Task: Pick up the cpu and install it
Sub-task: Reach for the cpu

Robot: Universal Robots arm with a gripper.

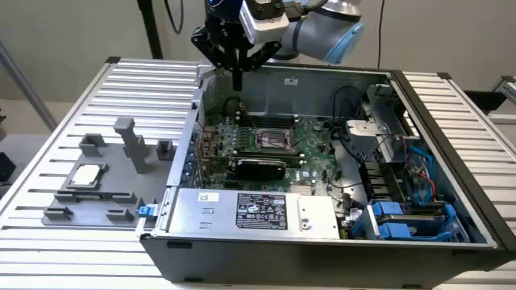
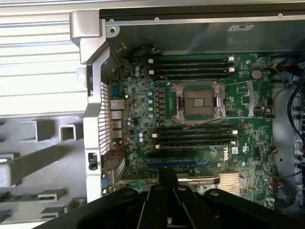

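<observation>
We see the black gripper [image 1: 237, 83] of the arm hanging above the inside of the open dark grey metal computer case [image 1: 322, 263]. Its two thin fingers point down and are pressed together, and nothing is held between them. In the wrist view the same closed gripper [image 2: 167, 174] stands over the green motherboard [image 2: 248, 143] that lies on the floor of the case. The cpu [image 1: 86, 174], a small flat square chip with a silvery-white top, lies flat in a seat of the grey plastic holder plate [image 1: 96, 208]. This plate rests on the ribbed aluminium table [image 1: 48, 254], beside the case, towards the table edge at the exterior view's left. The cpu is well apart from the gripper and outside the case. Near the middle of the motherboard [image 1: 315, 139] sits the square metal-framed socket [image 1: 272, 140], and in the wrist view the dark middle of the socket [image 2: 199, 101] is bare. A black rectangular card [image 1: 258, 168] stands just beside the socket, and a silver power supply box with a black label [image 1: 250, 210] lies along the front edge of the case.
</observation>
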